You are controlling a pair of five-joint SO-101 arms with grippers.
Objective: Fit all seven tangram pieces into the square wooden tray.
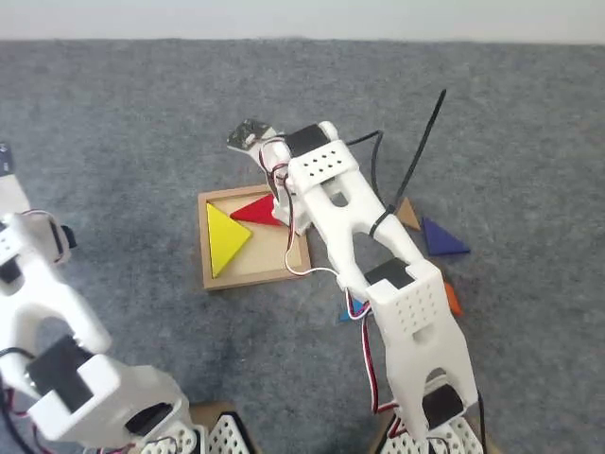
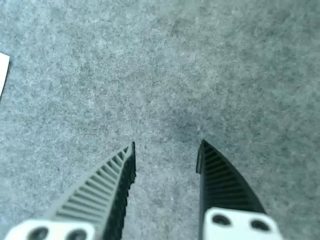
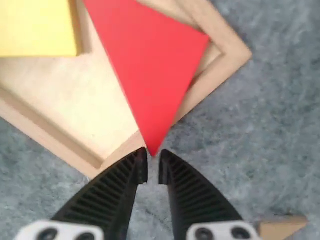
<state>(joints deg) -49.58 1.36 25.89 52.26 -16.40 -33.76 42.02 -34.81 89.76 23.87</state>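
The square wooden tray [image 1: 284,272] lies on the grey carpet. A yellow triangle [image 1: 225,238] lies flat inside it on the left. A red triangle [image 3: 150,65] slants across the tray's far right corner, riding up over the rim [image 3: 220,55]. My right gripper [image 3: 151,159] is at that corner, its fingers slightly apart and opening at the red triangle's tip. The right arm [image 1: 340,203] stretches from the near right edge to the tray. My left gripper [image 2: 166,150] hangs open over bare carpet, holding nothing.
Loose pieces lie right of the tray: a brown triangle [image 1: 407,214], a dark blue triangle [image 1: 440,236], an orange piece [image 1: 453,299] and a blue piece [image 1: 350,313] partly under the right arm. The left arm [image 1: 57,322] stands at the near left.
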